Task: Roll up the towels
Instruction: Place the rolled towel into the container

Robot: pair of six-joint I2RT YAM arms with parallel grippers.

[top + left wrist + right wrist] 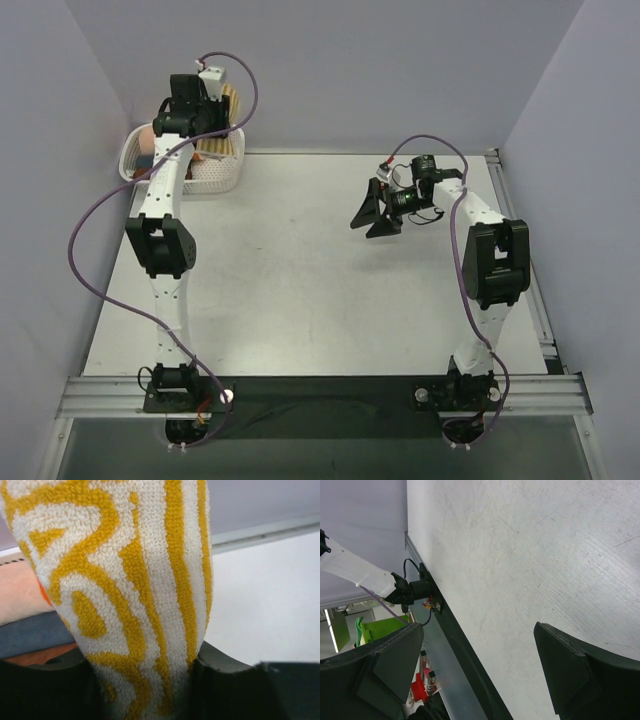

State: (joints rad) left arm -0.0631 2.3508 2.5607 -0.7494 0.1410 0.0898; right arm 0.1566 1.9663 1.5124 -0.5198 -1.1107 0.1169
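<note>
Aloft, left tool (145, 656) clamping towel (135, 575), over basket (216, 182)

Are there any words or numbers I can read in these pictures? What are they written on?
No text here can be read.
towel: curly yellow-and-white shapes that may be letters, but they are too close and cut off to read.
basket: no label or number shows.
table: no writing or sign on it.

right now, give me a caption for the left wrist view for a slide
Left gripper clamped on the yellow-and-white striped towel, a peach roll behind it at left, the white table at right
</note>
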